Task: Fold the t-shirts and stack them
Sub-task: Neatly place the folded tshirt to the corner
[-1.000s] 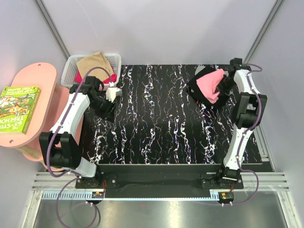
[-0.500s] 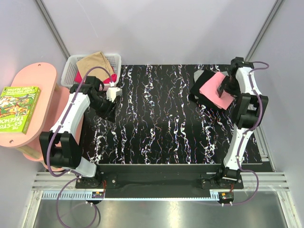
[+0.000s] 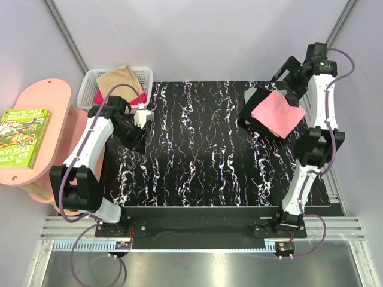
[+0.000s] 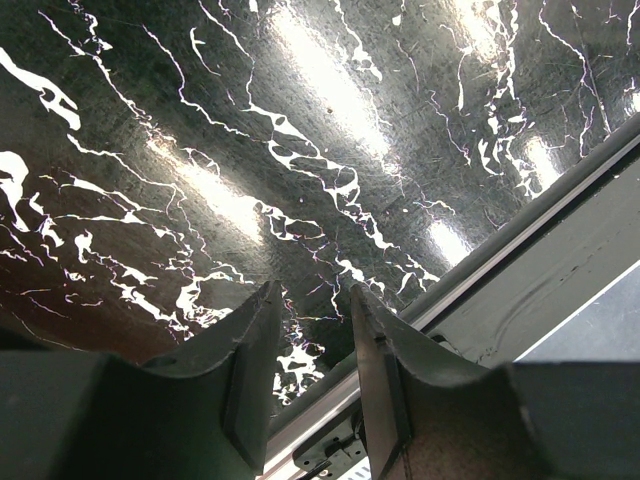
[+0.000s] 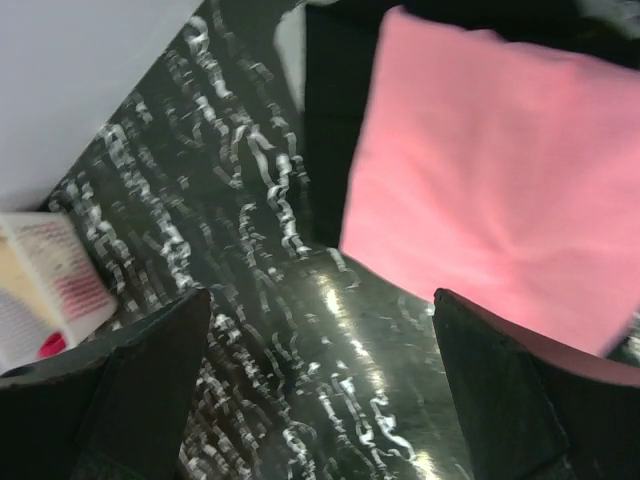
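Note:
A folded salmon pink t-shirt (image 3: pixel 276 113) lies flat on a folded black t-shirt (image 3: pixel 250 109) at the back right of the table. My right gripper (image 3: pixel 288 69) hangs open above and behind this stack with nothing in it. In the right wrist view the pink t-shirt (image 5: pixel 480 170) and the black t-shirt (image 5: pixel 335 120) show beyond the wide-apart fingers of the right gripper (image 5: pixel 320 330). A tan t-shirt (image 3: pixel 119 78) and a magenta t-shirt (image 3: pixel 141 98) sit in the basket. My left gripper (image 3: pixel 140 119) (image 4: pixel 315 330) hovers partly open over the table's left edge, empty.
The white mesh basket (image 3: pixel 90 84) stands off the table's back left corner. A pink side table (image 3: pixel 45 98) at the left carries a green book (image 3: pixel 24 136). The black marbled table (image 3: pixel 197 155) has a metal edge rail (image 4: pixel 520 230) below the left gripper.
My right gripper has opened, let go of the pink t-shirt and moved up and back. The shirt now lies flat on the black one. The left arm has not moved.

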Action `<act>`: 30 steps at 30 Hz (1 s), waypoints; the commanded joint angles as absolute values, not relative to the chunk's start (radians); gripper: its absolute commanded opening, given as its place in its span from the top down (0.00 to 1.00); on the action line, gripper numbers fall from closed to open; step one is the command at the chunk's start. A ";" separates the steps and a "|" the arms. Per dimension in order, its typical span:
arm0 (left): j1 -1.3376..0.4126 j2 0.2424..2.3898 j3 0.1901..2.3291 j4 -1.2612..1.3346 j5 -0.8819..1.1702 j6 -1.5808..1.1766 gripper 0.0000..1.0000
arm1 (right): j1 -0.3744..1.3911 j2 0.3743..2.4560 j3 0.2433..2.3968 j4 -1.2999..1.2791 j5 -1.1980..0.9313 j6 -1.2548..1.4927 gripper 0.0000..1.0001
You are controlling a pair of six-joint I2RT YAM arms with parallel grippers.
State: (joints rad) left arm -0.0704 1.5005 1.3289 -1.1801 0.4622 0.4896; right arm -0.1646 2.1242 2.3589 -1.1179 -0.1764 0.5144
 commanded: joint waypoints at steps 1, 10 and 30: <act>-0.069 1.466 1.354 -1.183 0.500 0.499 0.61 | -0.163 2.239 2.312 -1.028 -0.449 0.568 0.00; -0.069 1.483 1.374 -1.192 0.497 0.494 0.61 | -0.224 2.548 2.404 -0.988 -0.581 0.612 0.00; -0.069 1.496 1.361 -1.183 0.525 0.489 0.61 | -0.259 2.220 2.085 -0.740 -0.778 0.738 0.01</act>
State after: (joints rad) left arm -0.0704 1.5101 1.3293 -1.1866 0.4797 0.4892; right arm -0.2424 2.3505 2.2818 -0.8665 -0.8188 0.6964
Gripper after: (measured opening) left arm 0.388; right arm 0.994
